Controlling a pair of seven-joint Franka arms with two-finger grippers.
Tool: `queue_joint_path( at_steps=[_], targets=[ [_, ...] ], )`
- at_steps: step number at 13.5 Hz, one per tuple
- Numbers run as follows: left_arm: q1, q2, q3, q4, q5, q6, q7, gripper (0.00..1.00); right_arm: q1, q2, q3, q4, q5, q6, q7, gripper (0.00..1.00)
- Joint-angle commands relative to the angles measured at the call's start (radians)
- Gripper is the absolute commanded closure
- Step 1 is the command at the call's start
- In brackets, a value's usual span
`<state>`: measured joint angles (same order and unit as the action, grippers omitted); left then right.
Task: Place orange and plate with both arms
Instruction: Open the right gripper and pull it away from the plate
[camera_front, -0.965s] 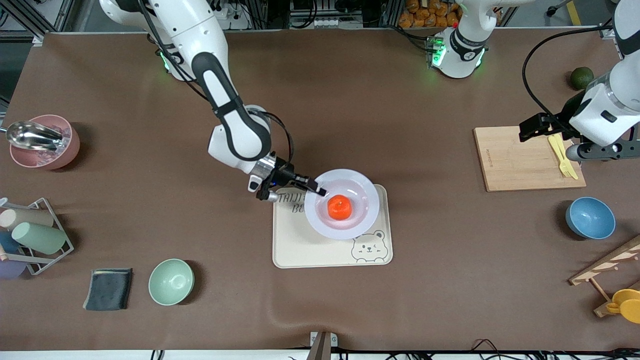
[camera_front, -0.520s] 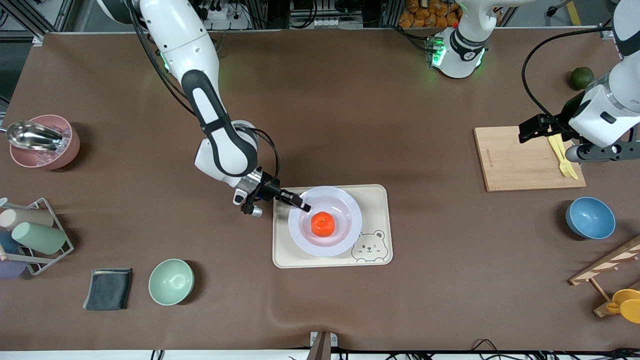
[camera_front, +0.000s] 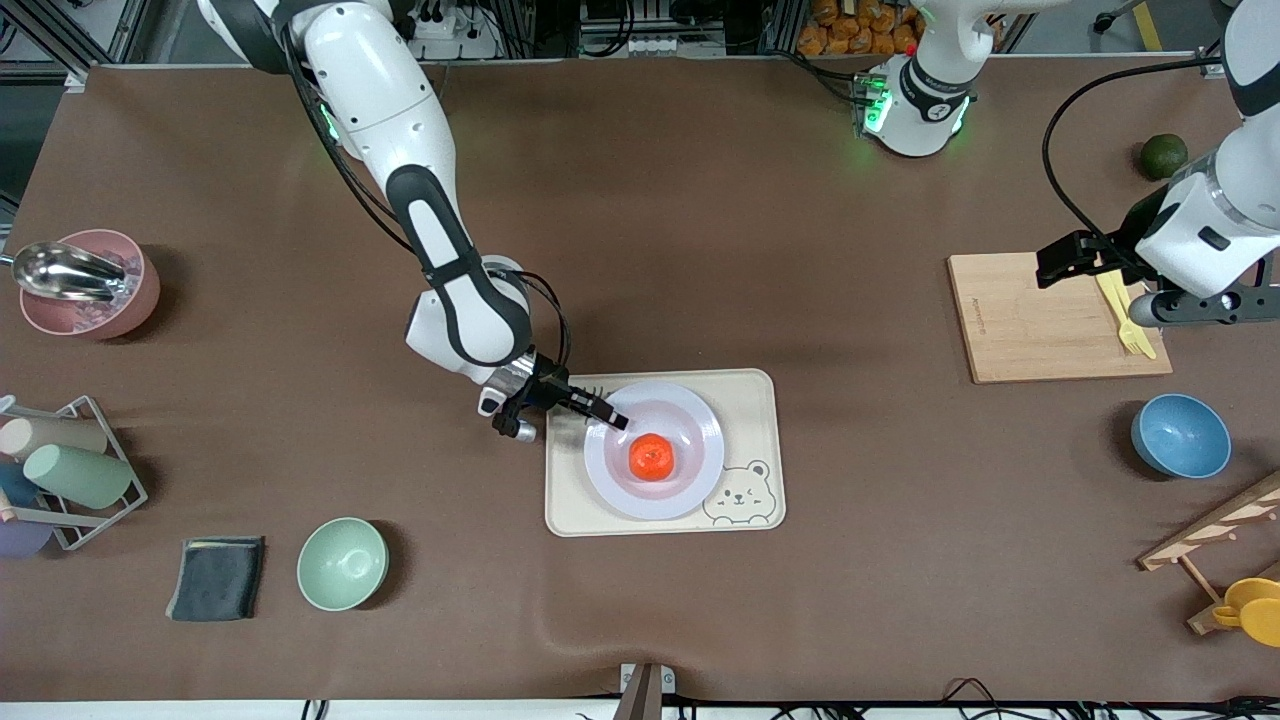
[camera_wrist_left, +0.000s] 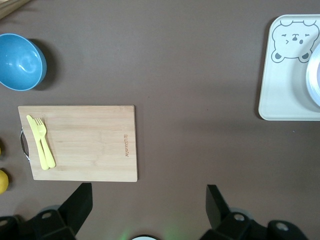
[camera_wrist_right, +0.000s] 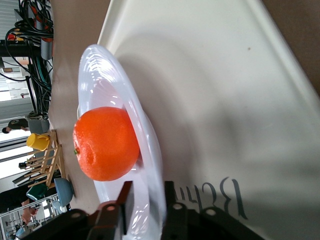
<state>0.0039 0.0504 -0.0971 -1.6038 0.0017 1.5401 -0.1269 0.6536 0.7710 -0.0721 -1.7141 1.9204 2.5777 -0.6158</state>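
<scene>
The pale plate (camera_front: 690, 472) lies on the cream bear-print tray (camera_front: 752, 402), with the orange (camera_front: 652, 457) in its sunken centre. My right gripper (camera_front: 610, 417) is opening on the plate's rim at the edge toward the right arm's end. In the right wrist view its fingers (camera_wrist_right: 123, 197) stand on either side of the rim of the plate (camera_wrist_right: 95, 65), close by the orange (camera_wrist_right: 105, 142). My left gripper (camera_front: 1062, 260) waits open and empty over the wooden cutting board (camera_front: 1040, 320); in the left wrist view it (camera_wrist_left: 147, 192) holds nothing.
A yellow fork and knife (camera_front: 1125, 312) lie on the cutting board. A blue bowl (camera_front: 1180, 436), a dark green fruit (camera_front: 1163, 155) and a wooden rack (camera_front: 1215, 530) are at the left arm's end. A green bowl (camera_front: 342, 563), a dark cloth (camera_front: 217, 577) and a pink bowl (camera_front: 85, 285) are at the right arm's end.
My right gripper has carried the plate with the orange toward the right arm's end and nearer the front camera, onto the middle of the tray. The left arm has not moved.
</scene>
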Motion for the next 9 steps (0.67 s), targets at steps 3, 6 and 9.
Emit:
queue_joint_path(
  at_steps=[3,6,9],
  targets=[
    [0.001,-0.001,-0.003,0.001,-0.012,0.009,-0.005,0.0,0.008,-0.027,-0.026,0.002,-0.231,0.079,0.036,0.0],
    [-0.002,-0.001,-0.003,0.001,-0.012,0.009,-0.007,0.0,-0.031,-0.102,-0.028,-0.064,-0.389,0.084,0.037,0.0],
    [-0.002,-0.001,-0.003,0.001,-0.012,0.009,-0.008,0.0,-0.068,-0.162,-0.026,-0.107,-0.507,0.082,0.037,0.0]
  ],
)
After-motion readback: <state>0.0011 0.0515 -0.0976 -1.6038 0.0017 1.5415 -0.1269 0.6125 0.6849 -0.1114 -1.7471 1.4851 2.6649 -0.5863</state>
